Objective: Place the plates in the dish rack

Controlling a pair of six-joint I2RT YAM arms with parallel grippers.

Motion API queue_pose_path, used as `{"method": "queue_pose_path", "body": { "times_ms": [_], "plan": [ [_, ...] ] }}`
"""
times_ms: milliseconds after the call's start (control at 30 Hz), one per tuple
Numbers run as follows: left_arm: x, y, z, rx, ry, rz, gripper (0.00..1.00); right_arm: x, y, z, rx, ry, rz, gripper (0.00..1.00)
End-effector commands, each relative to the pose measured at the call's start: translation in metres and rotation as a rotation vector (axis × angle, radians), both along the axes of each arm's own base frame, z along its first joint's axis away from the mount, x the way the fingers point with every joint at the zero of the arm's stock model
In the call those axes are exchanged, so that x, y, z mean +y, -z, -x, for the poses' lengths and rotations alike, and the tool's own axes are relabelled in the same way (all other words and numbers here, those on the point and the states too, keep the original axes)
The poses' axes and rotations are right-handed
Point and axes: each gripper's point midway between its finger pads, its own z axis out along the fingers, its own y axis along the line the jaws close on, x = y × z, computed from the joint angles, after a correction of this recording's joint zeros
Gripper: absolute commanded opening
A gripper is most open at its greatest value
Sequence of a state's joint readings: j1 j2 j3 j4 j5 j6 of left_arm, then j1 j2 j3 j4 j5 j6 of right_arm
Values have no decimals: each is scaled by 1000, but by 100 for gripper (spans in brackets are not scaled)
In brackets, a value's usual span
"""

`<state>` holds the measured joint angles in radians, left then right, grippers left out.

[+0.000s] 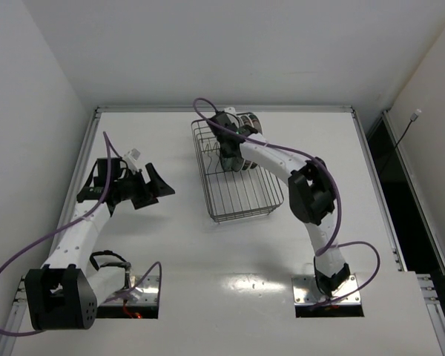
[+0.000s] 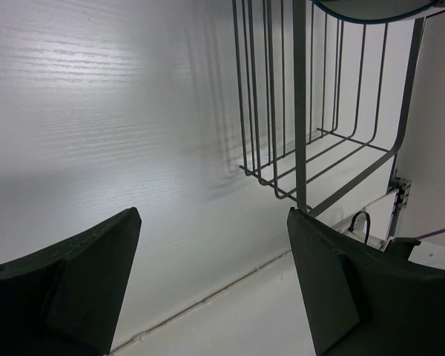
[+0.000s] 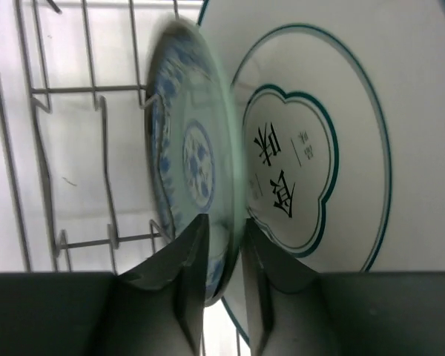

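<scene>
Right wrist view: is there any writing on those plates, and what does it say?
On the white plate: two large black Chinese-style characters, lying sideways; I cannot read them surely.
Beside them: a smaller line, too small to read.
On the blue-patterned plate: none seen.

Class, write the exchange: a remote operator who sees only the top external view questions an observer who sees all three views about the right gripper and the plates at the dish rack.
Operator: From above, the arm hides the right gripper. What lies between its fingers?
Observer: The rim of the small blue-patterned plate, which stands on edge among the wires of the dish rack.
Operator: What stands next to that plate?
Observer: A larger white plate, also on edge, with teal rings and printed characters on the face turned to the wrist camera.
</scene>
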<state>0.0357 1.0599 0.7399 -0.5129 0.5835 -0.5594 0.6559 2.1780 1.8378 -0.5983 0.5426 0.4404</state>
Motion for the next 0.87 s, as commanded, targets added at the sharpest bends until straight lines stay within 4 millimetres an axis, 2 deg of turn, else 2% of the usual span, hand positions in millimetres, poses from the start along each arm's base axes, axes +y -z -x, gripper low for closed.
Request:
{"method": "queue_pose_path", "body": {
  "times_ms": [0, 67, 100, 200, 233, 333, 367, 467, 533, 567, 600, 667, 767, 800, 833],
  "plan": [
    [1, -14, -5, -43, 16, 11, 78, 13, -41, -7, -50, -7, -109, 23],
    [0, -15, -5, -43, 22, 18, 78, 17, -48, -3, -42, -19, -138, 29],
    [0, -15, -5, -43, 22, 18, 78, 19, -63, -3, -63, -26, -163, 31],
    [0, -15, -5, -43, 22, 18, 78, 20, -85, 9, -71, -45, -179, 39],
    [2, -15, -6, -43, 13, 18, 78, 16, -103, 14, -89, -46, -192, 43],
    [2, -16, -7, -52, 13, 17, 78, 11, -131, 32, -103, -73, -209, 52],
    [2, -16, -7, -52, 13, 17, 78, 3, -145, 43, -114, -89, -215, 56],
    [2, -18, -9, -63, 13, 16, 78, -7, -166, 63, -119, -131, -225, 66],
    [1, -12, -11, -67, 21, 24, 79, -18, -157, 78, -55, -159, -195, 68],
    [0, -14, -12, -78, 27, 30, 79, -16, -161, 91, -34, -211, -216, 71],
    [0, -5, -13, -54, 27, 31, 79, -19, -144, 102, 10, -226, -213, 74],
    [-1, 1, -14, -37, 33, 40, 79, -25, -135, 115, 30, -255, -239, 75],
    [-1, 7, -16, -17, 32, 41, 79, -50, -123, 135, 8, -221, -287, 78],
    [-1, 7, -16, -17, 32, 41, 79, -62, -105, 141, 27, -186, -300, 78],
    [-1, 4, -17, -25, 38, 36, 79, -71, -115, 147, -9, -173, -326, 82]
  ]
}}
